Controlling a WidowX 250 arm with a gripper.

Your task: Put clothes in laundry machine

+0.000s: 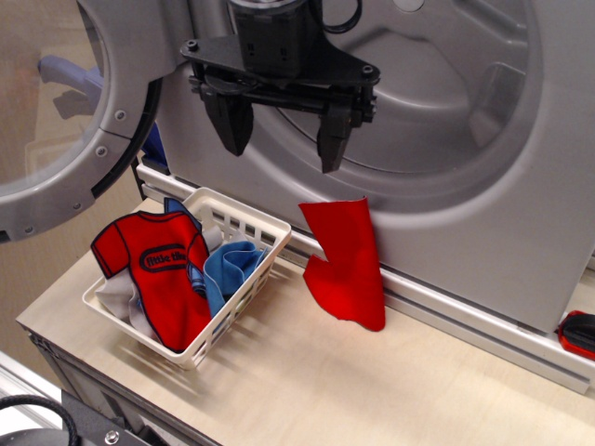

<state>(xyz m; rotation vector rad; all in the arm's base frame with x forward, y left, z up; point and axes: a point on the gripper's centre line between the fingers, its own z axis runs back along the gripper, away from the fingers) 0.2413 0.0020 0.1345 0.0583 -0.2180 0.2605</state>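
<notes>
Gripper: black, two tapered fingers spread wide, holding nothing, hanging before the washer and above the basket. T-shirt: red, dark-trimmed, oval logo, draped over the basket's near-left side; blue cloth crumpled beside it inside. Risks: limp fabric may slip from a shallow pinch, or the fingers may snag the light slotted basket and drag it; the plain red cloth (propped against the washer's front) could be taken by mistake. Washer: smooth silver-grey plastic, round clear-windowed door swung open.
</notes>
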